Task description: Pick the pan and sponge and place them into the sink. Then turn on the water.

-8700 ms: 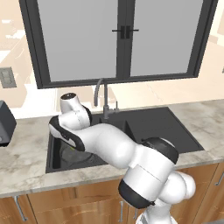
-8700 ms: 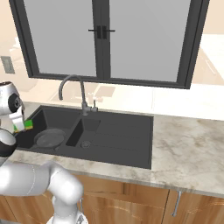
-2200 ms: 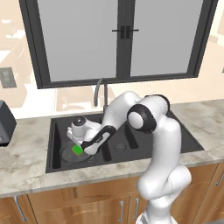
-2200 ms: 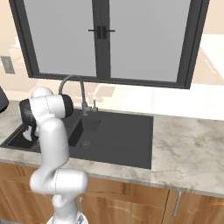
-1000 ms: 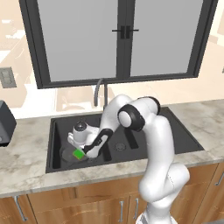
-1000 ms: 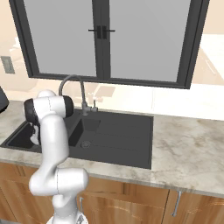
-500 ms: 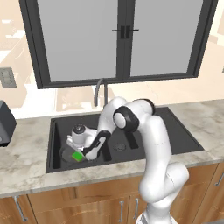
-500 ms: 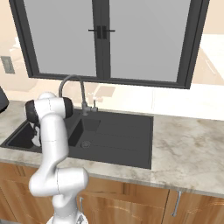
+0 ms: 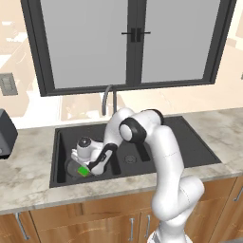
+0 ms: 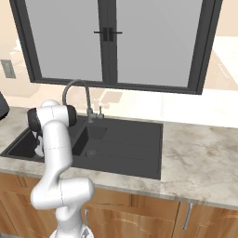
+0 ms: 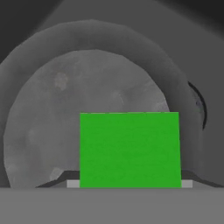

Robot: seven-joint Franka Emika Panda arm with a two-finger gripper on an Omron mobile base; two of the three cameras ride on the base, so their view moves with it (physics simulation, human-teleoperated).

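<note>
Lowered slightly since before, gripper point(image 9: 87, 170) holds sponge point(image 9: 84, 171) just above pan point(image 9: 74, 168) in left basin of sink point(image 9: 190, 142).

Flat, even, rendered light; soft throughout.

Bright and washed-out beyond the window point(image 9: 128, 45), pale cream with no hard sun. Barely any cast shadows on the counter point(image 9: 28, 175); matte black of the sink point(image 9: 190, 147) swallowing detail, basin floor nearly lost. No glare or specular hot spots on the white arm point(image 10: 56, 153). Coarse, slightly blurred edges in both base views. Up close in the hand view, dim grey mottling on the pan point(image 11: 57, 113), sponge point(image 11: 130, 149) a flat saturated green, no shading, blocky outline.
</note>
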